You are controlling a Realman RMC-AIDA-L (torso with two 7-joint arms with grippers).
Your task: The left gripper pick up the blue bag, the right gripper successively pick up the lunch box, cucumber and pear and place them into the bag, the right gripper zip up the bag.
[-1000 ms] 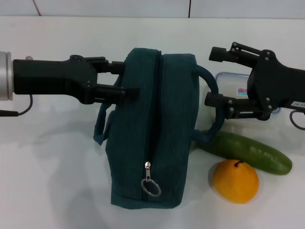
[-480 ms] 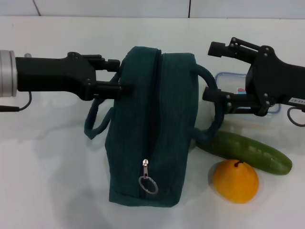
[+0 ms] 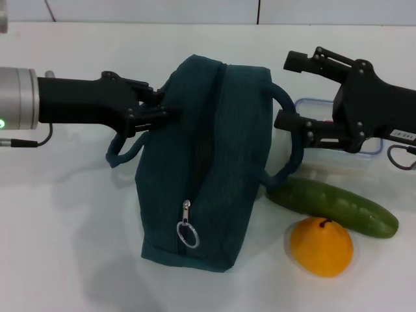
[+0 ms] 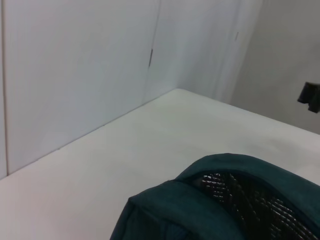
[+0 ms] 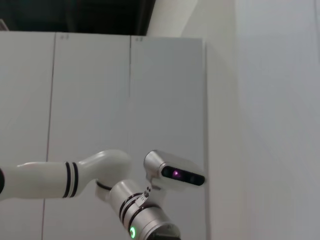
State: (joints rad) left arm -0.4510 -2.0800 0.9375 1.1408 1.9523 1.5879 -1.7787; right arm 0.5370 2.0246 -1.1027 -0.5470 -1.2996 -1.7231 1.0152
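Observation:
The blue bag stands on the white table, tipped to the left, its zipper open with the ring pull at the near end. My left gripper is closing on the bag's left loop handle beside its upper edge. The left wrist view shows the bag's top close below. My right gripper stands open just right of the bag, around its right handle without touching. The lunch box lies mostly hidden behind that gripper. The cucumber and pear lie to the bag's right.
Bare tabletop stretches left of and in front of the bag. A white panelled wall runs along the table's far edge. In the right wrist view, the left arm's silver wrist with its green light shows against wall panels.
The left gripper's fingers have partly closed on the bag's left handle and drawn it left. The bag has tipped leftward and its zipper pull has shifted left. The right gripper has barely moved.

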